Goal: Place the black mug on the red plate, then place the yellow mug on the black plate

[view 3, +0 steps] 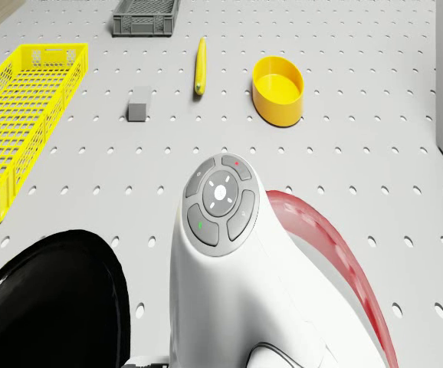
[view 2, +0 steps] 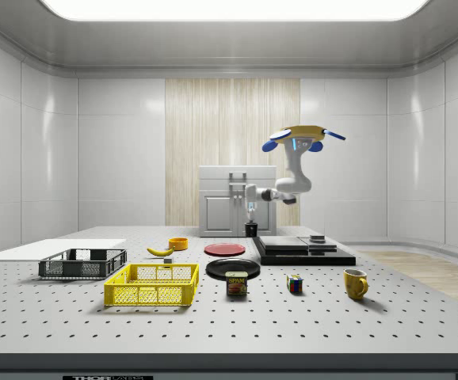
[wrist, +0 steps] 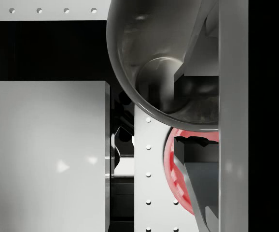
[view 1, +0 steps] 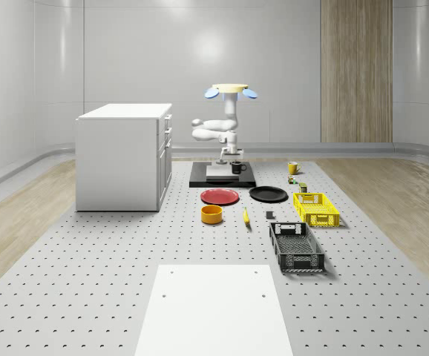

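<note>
Overhead, we read the scene like this.

Drone: we see the drone (view 1: pixel 231 90) hovering in the air above the dark platform (view 1: pixel 223 178) at the far end of the pegboard table (view 1: pixel 110 274), beside the white cabinet (view 1: pixel 124 156).
Arm: the white arm (view 2: pixel 280 188) folds down from the drone and ends just off the platform's front edge.
Gripper: the gripper (view 1: pixel 234 159) hangs right above the black mug (view 1: pixel 237 167); in the wrist view we see the mug's rim (wrist: pixel 130 92) close up with one finger (wrist: pixel 197 43) reaching inside it. We cannot tell how far apart the fingers stand, but they hold the mug.
Black mug: upright in the gripper, held in the air just off the platform's front edge.
Red plate: the red plate (view 1: pixel 220 196) lies on the table just in front of the platform, with nothing on it.
Black plate: the black plate (view 1: pixel 268 194) lies beside the red plate, on the whole-scene view's right.
Yellow mug: the yellow mug (view 1: pixel 293 167) stands on the table, well apart from the black plate, toward the whole-scene view's right.
Other things: we note a yellow bowl (view 3: pixel 278 90), a banana (view 3: pixel 200 66), a yellow crate (view 1: pixel 316 208) and a black crate (view 1: pixel 296 247) nearer the front.
</note>
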